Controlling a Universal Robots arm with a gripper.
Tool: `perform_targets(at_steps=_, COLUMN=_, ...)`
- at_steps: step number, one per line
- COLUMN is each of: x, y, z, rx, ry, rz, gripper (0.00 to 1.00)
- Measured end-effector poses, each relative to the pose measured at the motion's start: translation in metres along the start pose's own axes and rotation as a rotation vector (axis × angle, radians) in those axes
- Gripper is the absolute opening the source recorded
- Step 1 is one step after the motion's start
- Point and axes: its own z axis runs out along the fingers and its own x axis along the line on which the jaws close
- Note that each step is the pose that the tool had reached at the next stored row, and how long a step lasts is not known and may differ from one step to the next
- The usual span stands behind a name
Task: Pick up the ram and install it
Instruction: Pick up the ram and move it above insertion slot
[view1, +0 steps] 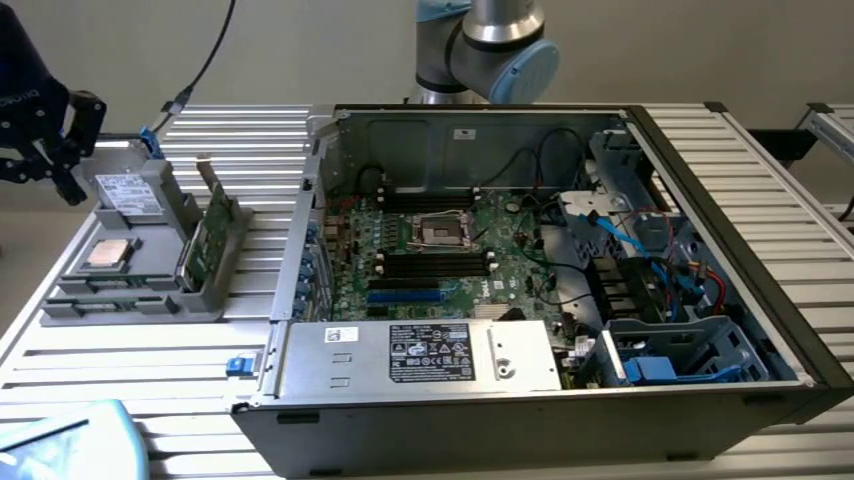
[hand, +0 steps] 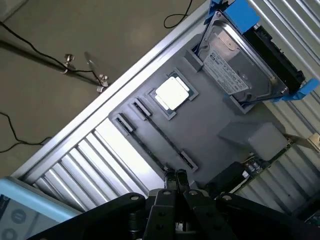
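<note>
pressed together at the fingers (hand: 175, 178), nothing between them, poised over the near end of the grey tray (hand: 210, 125). judged most likely to go wrong from here: meeting the ram (hand: 164, 134) with the tips shut, so scraping or tipping it rather than straddling its thin edge; also catching an end clip of its slot, right beside the tips, and shifting the whole tray. just ahead of the fingers, standing on edge in a long slot and running away from them, untouched. further out, off its long side, the square cpu chip (hand: 172, 93); beyond that and off to one side, the hard drive (hand: 240, 60). well apart from the fingers, the open computer case (view1: 534, 300), resting on the same slatted surface (hand: 75, 175).
</note>
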Motion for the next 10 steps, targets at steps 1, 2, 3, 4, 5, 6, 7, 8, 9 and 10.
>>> perform_targets(at_steps=1, x=0.0000, y=0.0000, z=0.0004, rx=0.0005, ry=0.0011, rz=-0.018, gripper=0.11)
perform_targets(at_steps=2, x=0.0000, y=0.0000, z=0.0008, rx=0.0010, ry=0.0020, rz=-0.036, gripper=0.11)
perform_targets(at_steps=3, x=0.0000, y=-0.0001, z=0.0012, rx=0.0014, ry=0.0030, rz=-0.054, gripper=0.11)
perform_targets(at_steps=4, x=-0.0001, y=-0.0001, z=0.0016, rx=0.0019, ry=0.0041, rz=-0.074, gripper=0.11)
perform_targets(at_steps=5, x=-0.0001, y=-0.0001, z=0.0019, rx=0.0023, ry=0.0051, rz=-0.091, gripper=0.11)
perform_targets(at_steps=6, x=-0.0001, y=-0.0001, z=0.0023, rx=0.0027, ry=0.0061, rz=-0.109, gripper=0.11)
perform_targets(at_steps=7, x=-0.0001, y=-0.0001, z=0.0027, rx=0.0032, ry=0.0072, rz=-0.127, gripper=0.11)
perform_targets(at_steps=8, x=-0.0001, y=-0.0002, z=0.0031, rx=0.0037, ry=0.0081, rz=-0.145, gripper=0.11)
perform_targets(at_steps=9, x=-0.0001, y=-0.0002, z=0.0035, rx=0.0042, ry=0.0092, rz=-0.164, gripper=0.11)
perform_targets(at_steps=10, x=-0.0001, y=-0.0002, z=0.0039, rx=0.0046, ry=0.0102, rz=-0.182, gripper=0.11)
